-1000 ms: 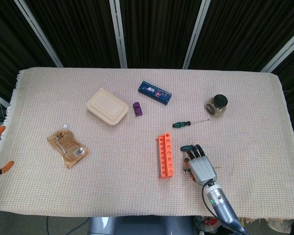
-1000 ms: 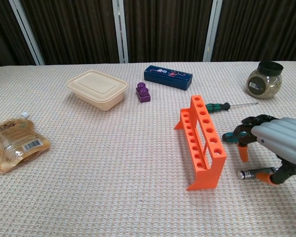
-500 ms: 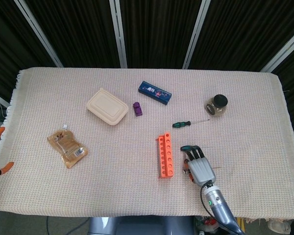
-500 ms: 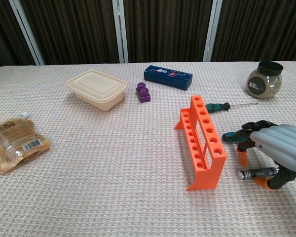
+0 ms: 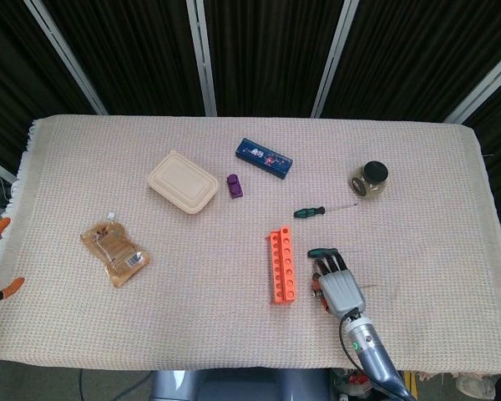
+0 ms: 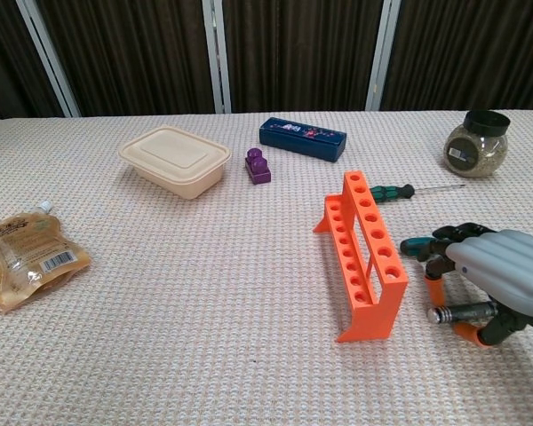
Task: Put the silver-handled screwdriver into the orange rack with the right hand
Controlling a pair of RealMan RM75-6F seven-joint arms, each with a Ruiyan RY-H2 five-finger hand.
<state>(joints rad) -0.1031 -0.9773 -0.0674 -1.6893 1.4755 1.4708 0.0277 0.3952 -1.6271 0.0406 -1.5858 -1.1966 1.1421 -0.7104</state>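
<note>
The right hand (image 6: 500,277) lies palm down, low over the cloth, fingers curled around the silver-handled screwdriver (image 6: 463,311), which lies flat just right of the orange rack (image 6: 364,257). The rack's holes stand free. A green screwdriver (image 6: 407,190) lies beyond the rack, a jar (image 6: 473,144) near the table's right edge
</note>
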